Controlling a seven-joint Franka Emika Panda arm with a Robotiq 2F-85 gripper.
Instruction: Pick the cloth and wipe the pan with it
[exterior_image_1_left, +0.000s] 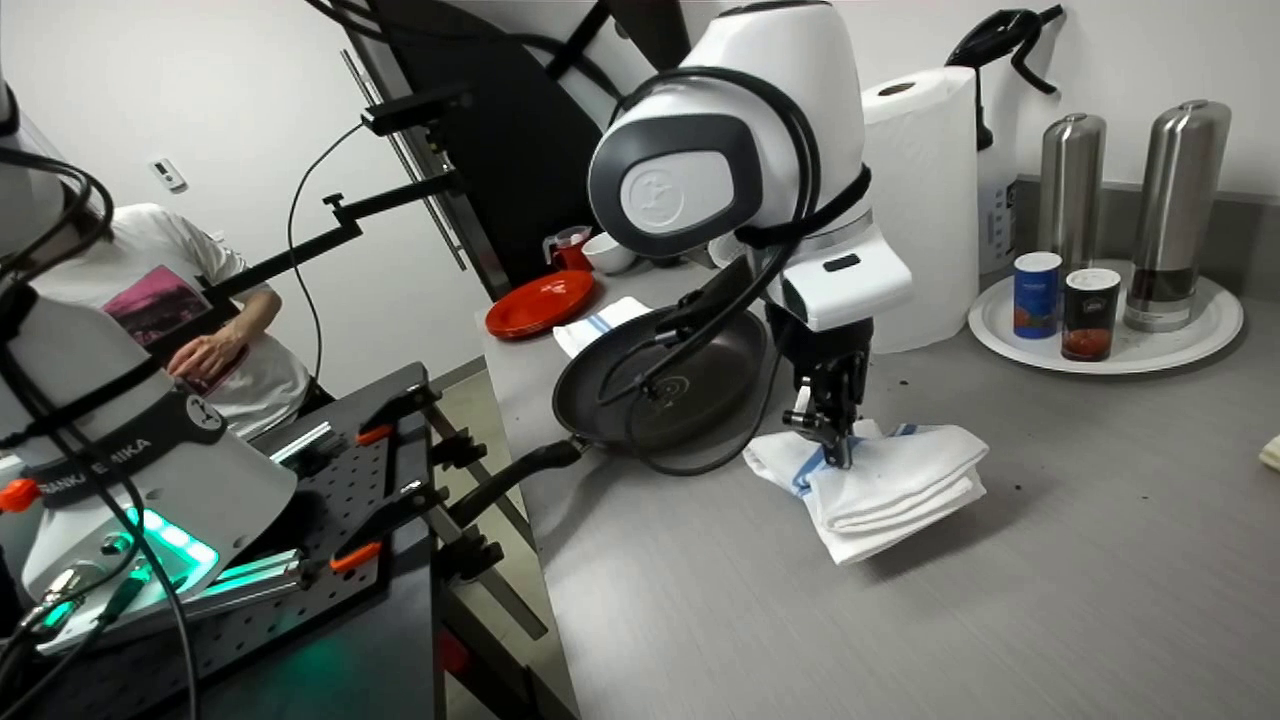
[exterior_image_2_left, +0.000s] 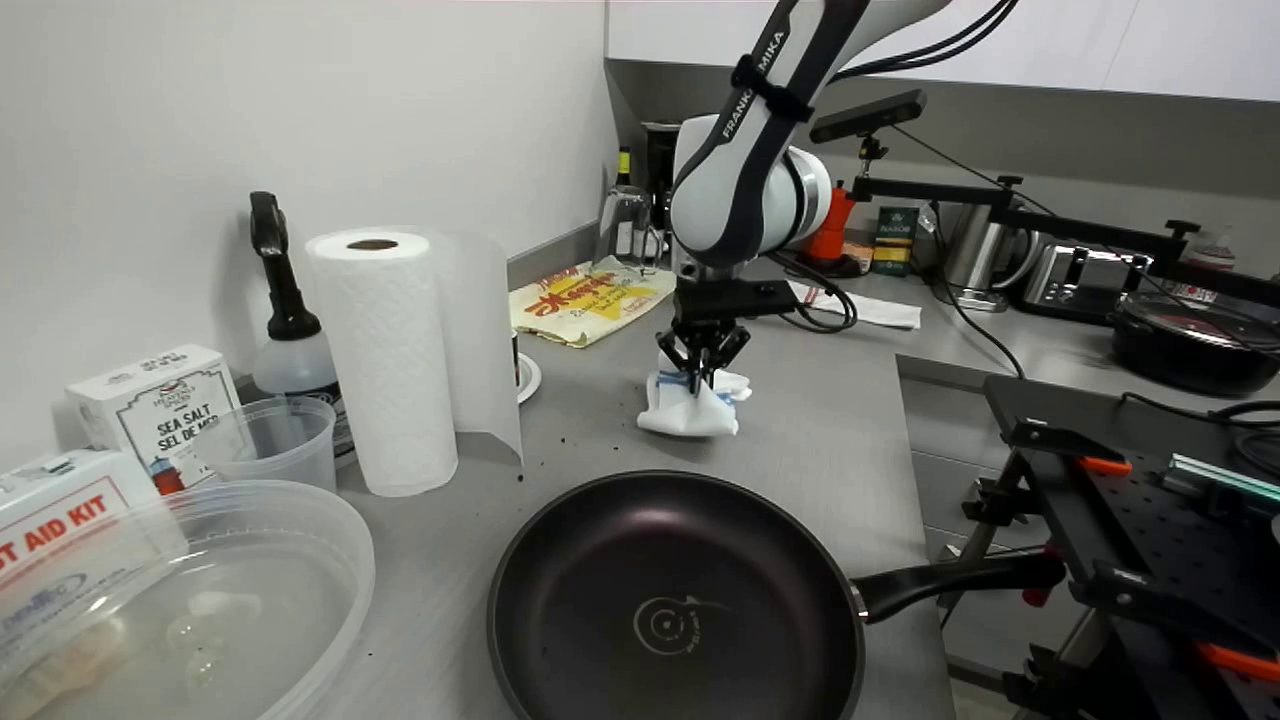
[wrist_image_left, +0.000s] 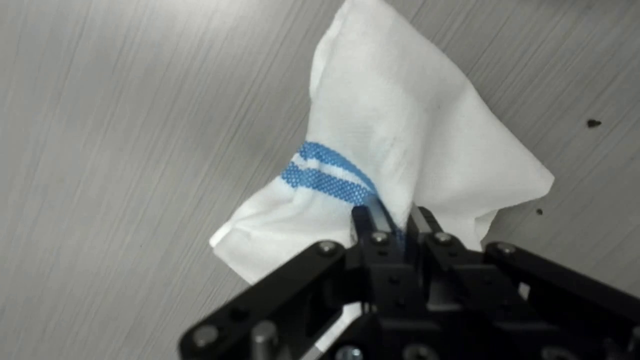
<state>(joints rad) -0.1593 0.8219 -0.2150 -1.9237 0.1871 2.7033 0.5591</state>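
The cloth (wrist_image_left: 370, 100), white with blue stripes, is pinched near its striped part by my gripper (wrist_image_left: 395, 212). Its folds bunch up between the fingertips in the wrist view. In an exterior view the folded cloth (exterior_image_1_left: 900, 490) hangs from the gripper (exterior_image_1_left: 838, 458) over the counter, with a shadow below its far side; whether a lower corner touches the counter I cannot tell. The black pan (exterior_image_2_left: 600, 570) lies face up, its handle reaching past the counter edge. Gripper and cloth are beside the pan, not over it, in both exterior views.
A paper towel roll (exterior_image_2_left: 385, 370) stands by the wall near the pan. A white plate (exterior_image_1_left: 1110, 355) carries shakers and steel mills. Red plates (exterior_image_1_left: 540, 303) and another striped towel (exterior_image_1_left: 600, 325) sit beyond the pan. A clear plastic tub (exterior_image_2_left: 340, 600) stands beside the pan.
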